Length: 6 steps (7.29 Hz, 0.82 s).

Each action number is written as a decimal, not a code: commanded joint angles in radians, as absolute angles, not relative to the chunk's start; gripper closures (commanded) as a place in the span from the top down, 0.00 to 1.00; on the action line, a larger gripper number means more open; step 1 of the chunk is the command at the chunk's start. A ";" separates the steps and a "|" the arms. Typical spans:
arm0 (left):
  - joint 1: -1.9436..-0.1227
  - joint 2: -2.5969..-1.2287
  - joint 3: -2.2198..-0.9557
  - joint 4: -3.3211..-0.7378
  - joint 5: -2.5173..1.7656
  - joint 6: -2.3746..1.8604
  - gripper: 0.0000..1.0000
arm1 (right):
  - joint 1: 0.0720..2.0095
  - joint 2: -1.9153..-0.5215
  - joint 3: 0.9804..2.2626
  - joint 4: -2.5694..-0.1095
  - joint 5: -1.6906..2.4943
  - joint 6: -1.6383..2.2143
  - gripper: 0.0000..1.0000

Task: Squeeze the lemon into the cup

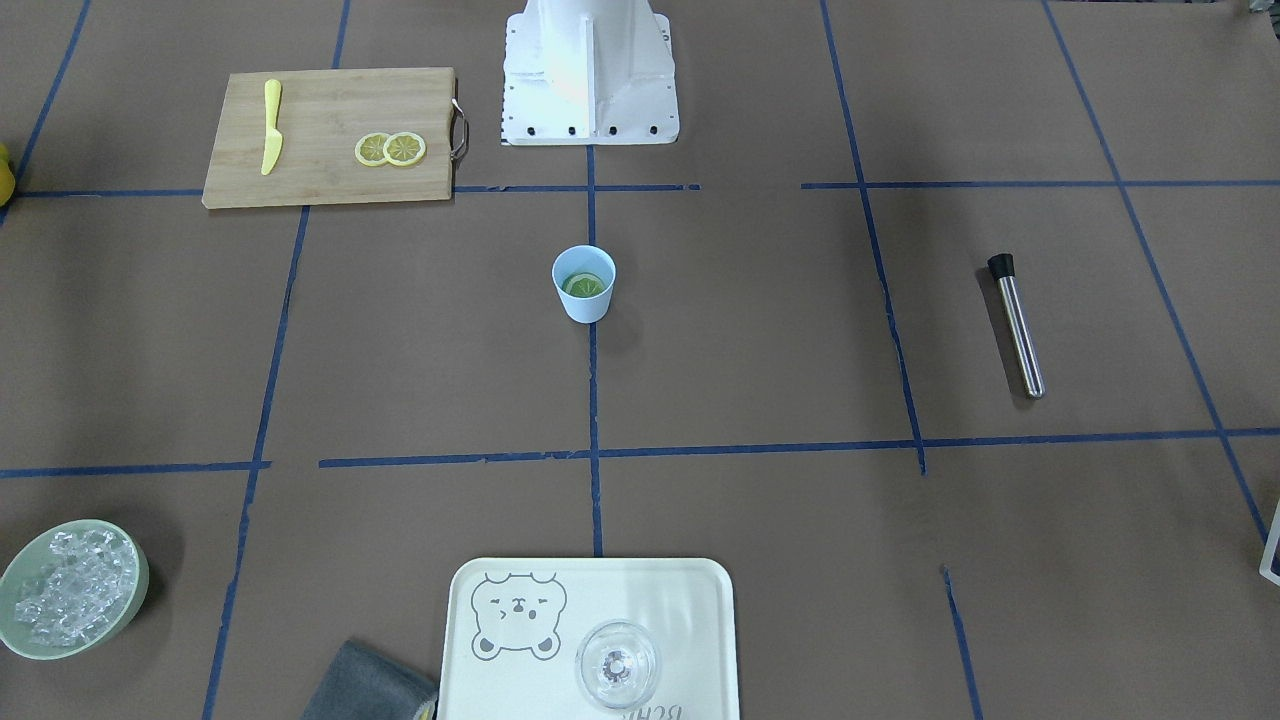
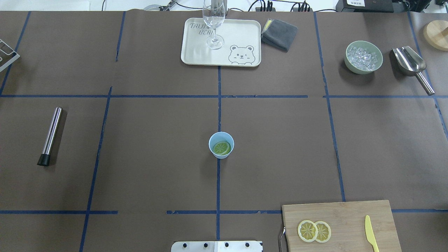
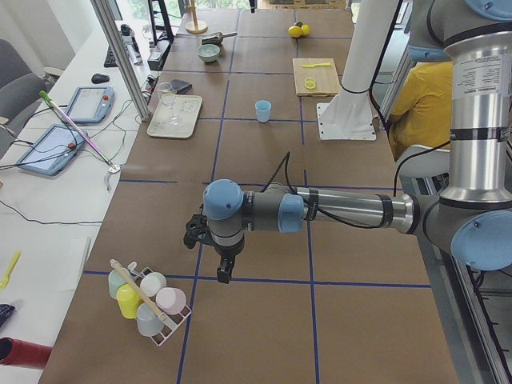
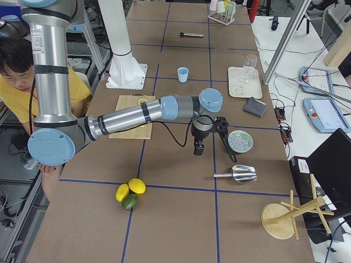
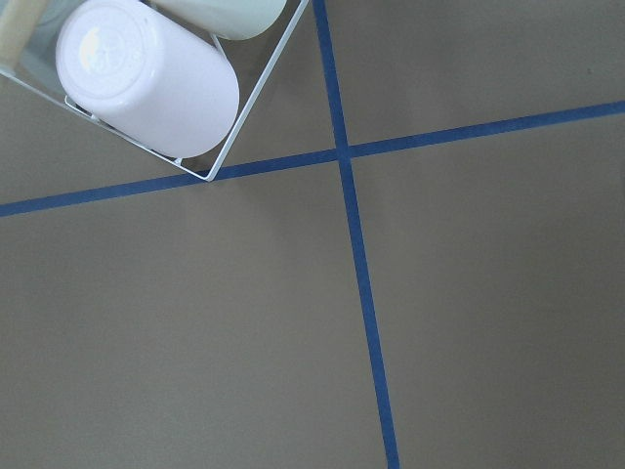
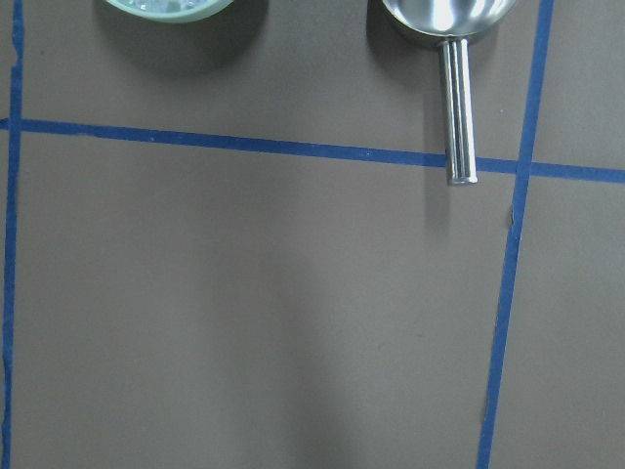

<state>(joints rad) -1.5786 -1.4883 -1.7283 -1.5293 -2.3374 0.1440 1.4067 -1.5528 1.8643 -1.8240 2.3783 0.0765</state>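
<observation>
Bamboo cutting board [image 2: 341,218], nearest the robot's base [image 2: 217,246], carries two overlapping lemon slices [image 2: 314,231] and a yellow knife [image 2: 370,238]. Farther out, at the middle of the table [image 2: 140,157], the cup [image 2: 221,154] stands upright with the lemon [image 2: 222,148] lying inside it, cut face up. Beyond it a tray [image 2: 196,57] bears a clear glass [image 2: 214,24]. Left gripper [image 3: 218,260] and right gripper [image 4: 211,145] hang at opposite ends, well apart from the cup; their fingers are parted. Whether the squeezing is done I cannot tell; if not, a gripper must reach into the cup without tipping it.
</observation>
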 commanded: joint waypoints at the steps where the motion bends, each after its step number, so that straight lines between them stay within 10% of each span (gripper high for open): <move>1: -1.578 -1.483 -1.723 -1.531 -2.338 0.143 1.00 | 1.408 -1.562 1.864 -1.824 2.375 0.075 1.00; 6: -1.578 -1.485 -1.717 -1.534 -2.338 0.143 1.00 | 1.503 -1.632 1.753 -1.795 2.362 -0.140 1.00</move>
<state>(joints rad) -1.5785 -1.4849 -1.7185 -1.5328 -2.3378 0.1433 1.4867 -1.6297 1.7765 -1.7958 2.3627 -0.1063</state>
